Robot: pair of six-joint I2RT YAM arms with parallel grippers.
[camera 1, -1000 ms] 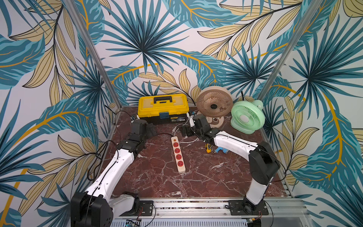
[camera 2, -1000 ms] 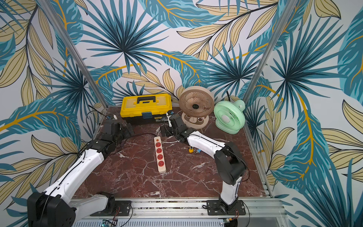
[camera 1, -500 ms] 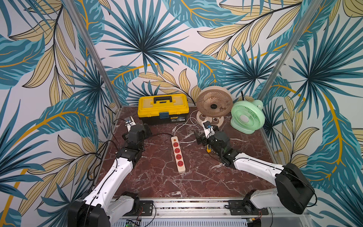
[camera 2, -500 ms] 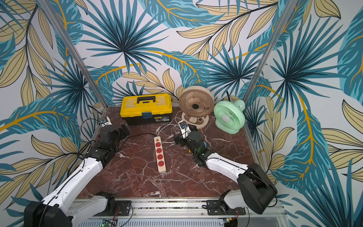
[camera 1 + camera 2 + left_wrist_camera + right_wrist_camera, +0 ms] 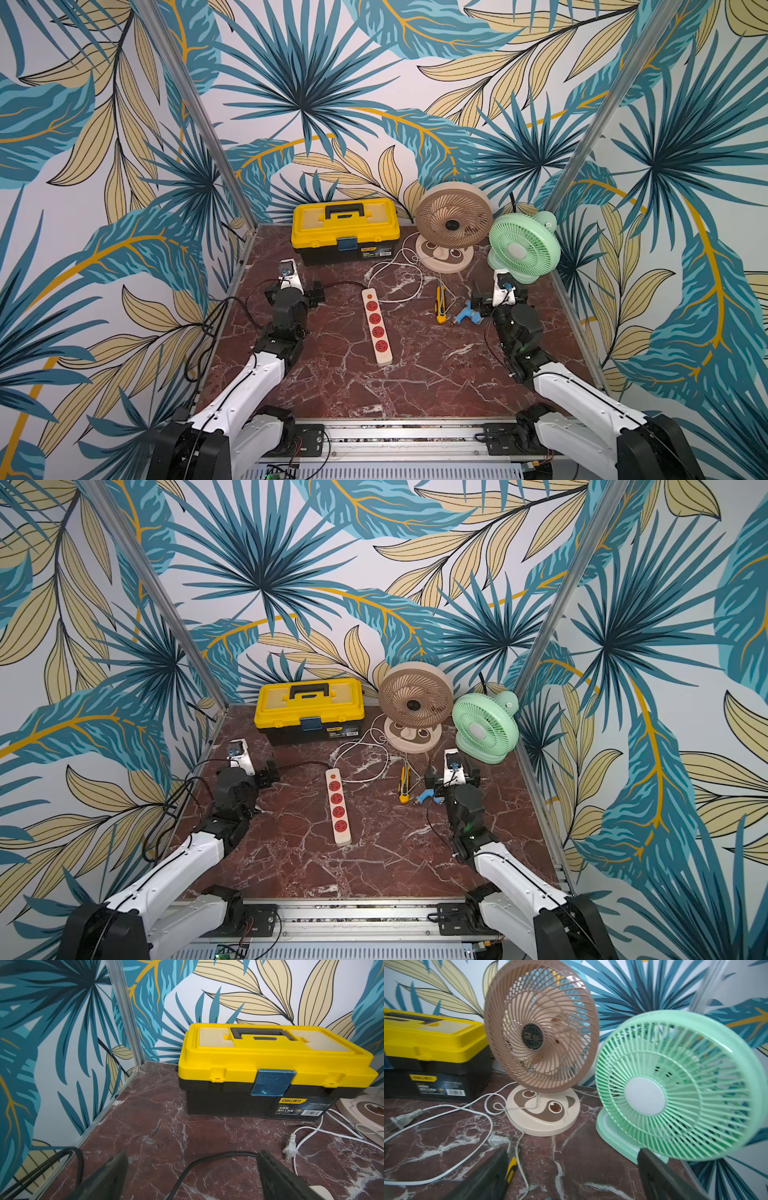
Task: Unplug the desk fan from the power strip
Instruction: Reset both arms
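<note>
At the back of the surface (image 5: 415,386), the fan (image 5: 452,220) is standing between toolbox (image 5: 345,228) and green fan (image 5: 523,247); its plug (image 5: 289,1148) is apparently lying loose, apart from the strip (image 5: 376,326). The left claw (image 5: 192,1155) and right claw (image 5: 572,1152) are gaping, empty.

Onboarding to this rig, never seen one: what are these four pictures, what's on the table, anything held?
Two white robot arms, left and right, are mounted at the front edge of the marble table. Two pictures look down from one overhead stereo camera; two come from wrist cameras. The left hand and right hand are open, holding nothing. On the table are a yellow toolbox, the desk fan, a mint-green fan, the power strip, a utility knife and a small blue tool. The strip's sockets look empty; a white plug lies loose.
</note>
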